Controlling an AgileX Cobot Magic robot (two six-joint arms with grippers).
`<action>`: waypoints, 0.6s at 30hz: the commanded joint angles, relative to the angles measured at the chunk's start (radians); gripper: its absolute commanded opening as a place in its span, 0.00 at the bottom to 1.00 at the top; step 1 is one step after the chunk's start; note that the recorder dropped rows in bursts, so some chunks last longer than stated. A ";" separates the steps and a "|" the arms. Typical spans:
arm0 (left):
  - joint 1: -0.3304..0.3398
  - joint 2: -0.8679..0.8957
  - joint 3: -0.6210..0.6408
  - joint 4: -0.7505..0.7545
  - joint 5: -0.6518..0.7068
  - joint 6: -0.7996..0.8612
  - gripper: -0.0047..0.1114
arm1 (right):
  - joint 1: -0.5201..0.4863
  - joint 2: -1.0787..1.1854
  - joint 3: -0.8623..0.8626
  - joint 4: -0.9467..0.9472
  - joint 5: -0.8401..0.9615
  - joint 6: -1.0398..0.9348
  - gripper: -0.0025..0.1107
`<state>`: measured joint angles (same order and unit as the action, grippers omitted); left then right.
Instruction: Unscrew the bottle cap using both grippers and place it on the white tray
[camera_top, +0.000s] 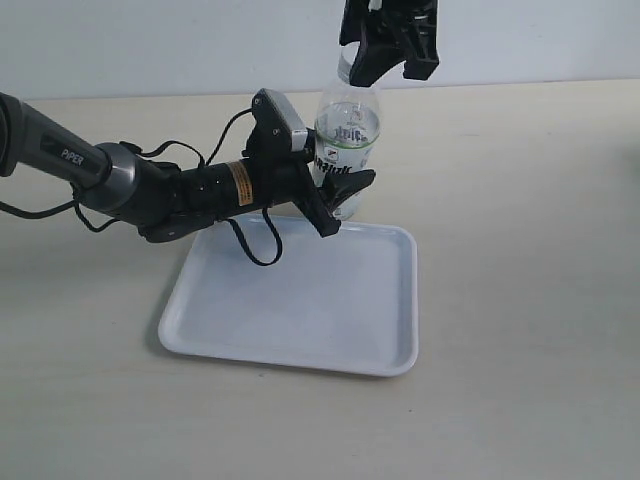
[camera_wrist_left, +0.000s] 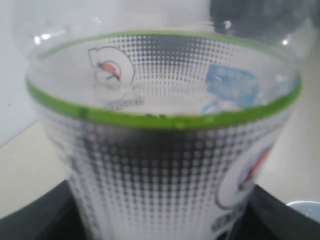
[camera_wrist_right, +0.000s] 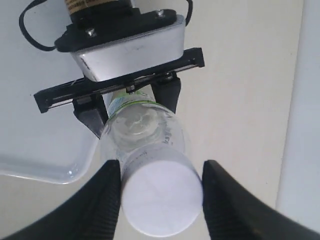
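The clear bottle (camera_top: 347, 135) is held upright off the table, just above the white tray's far rim. My left gripper (camera_top: 340, 195), on the PIPER arm, is shut on the bottle's labelled body; its dotted, green-rimmed label (camera_wrist_left: 165, 165) fills the left wrist view, between dark fingers (camera_wrist_left: 30, 217). My right gripper (camera_top: 392, 70) hangs over the bottle's top and hides part of the cap in the exterior view. In the right wrist view the white bottle cap (camera_wrist_right: 161, 192) sits on the bottle's neck, and the right gripper (camera_wrist_right: 161, 167) presses a ribbed black finger (camera_wrist_right: 107, 200) against each side.
The tray's rounded corner (camera_wrist_right: 40, 145) lies lower than the bottle's base. The left arm's black cable (camera_top: 255, 245) loops over the tray's far rim. A pale wall edge (camera_wrist_right: 305, 125) runs beyond the tan tabletop (camera_top: 520, 250).
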<state>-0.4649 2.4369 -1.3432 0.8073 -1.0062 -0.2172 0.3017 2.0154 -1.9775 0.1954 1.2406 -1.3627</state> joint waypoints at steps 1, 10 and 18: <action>0.001 0.001 0.005 0.024 0.032 0.000 0.04 | 0.002 -0.002 -0.007 -0.022 -0.020 -0.176 0.02; 0.001 0.001 0.005 0.024 0.032 0.000 0.04 | 0.002 -0.002 -0.007 -0.024 -0.020 -0.618 0.02; 0.001 0.001 0.005 0.024 0.032 0.000 0.04 | 0.002 -0.002 -0.007 -0.068 -0.020 -0.605 0.12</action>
<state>-0.4649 2.4369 -1.3432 0.7991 -1.0014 -0.2212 0.3017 2.0154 -1.9775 0.1662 1.2401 -1.9738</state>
